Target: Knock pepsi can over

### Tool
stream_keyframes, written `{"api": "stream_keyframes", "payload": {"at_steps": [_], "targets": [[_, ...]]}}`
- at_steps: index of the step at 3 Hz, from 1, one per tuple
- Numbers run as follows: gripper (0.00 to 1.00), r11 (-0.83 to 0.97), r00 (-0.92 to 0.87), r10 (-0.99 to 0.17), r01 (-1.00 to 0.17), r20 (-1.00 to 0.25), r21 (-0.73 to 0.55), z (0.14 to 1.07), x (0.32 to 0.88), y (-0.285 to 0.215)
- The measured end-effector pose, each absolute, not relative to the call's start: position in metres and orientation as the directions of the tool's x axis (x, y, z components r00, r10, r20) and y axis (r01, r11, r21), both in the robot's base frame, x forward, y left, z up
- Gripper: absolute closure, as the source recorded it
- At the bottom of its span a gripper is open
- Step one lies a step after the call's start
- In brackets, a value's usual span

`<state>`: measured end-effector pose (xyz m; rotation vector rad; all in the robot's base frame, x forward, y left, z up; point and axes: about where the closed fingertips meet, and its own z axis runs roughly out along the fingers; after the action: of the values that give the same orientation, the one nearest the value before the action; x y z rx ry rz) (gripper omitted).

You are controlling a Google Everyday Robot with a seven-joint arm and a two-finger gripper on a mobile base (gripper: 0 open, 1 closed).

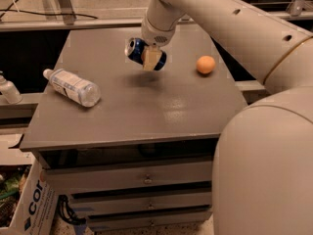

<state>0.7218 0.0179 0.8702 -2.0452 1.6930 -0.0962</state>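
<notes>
The pepsi can (138,51) is dark blue with a silver top. It is tipped on its side, top facing left, and hangs in the air over the back middle of the grey table (146,111). Its shadow lies on the table just below it. My gripper (148,57) comes down from the arm at the top and is shut on the can. One tan finger pad (151,59) shows across the front of the can; the other is hidden behind it.
A clear plastic water bottle (73,86) lies on its side at the table's left. An orange ball (206,64) sits at the right rear. A white bottle top (7,89) and a cardboard box (29,204) are off the left edge. Drawers sit below.
</notes>
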Motion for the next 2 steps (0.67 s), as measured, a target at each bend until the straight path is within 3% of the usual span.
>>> {"api": "stream_keyframes", "payload": {"at_steps": [1,2], "targets": [[1.0,-0.197,0.24,-0.967,-0.914,-0.081,-0.356,0.848,0.728,0.002],[0.82,-0.249,0.261,-0.965,-0.923,-0.005,-0.294,0.832,0.726,-0.007]]}}
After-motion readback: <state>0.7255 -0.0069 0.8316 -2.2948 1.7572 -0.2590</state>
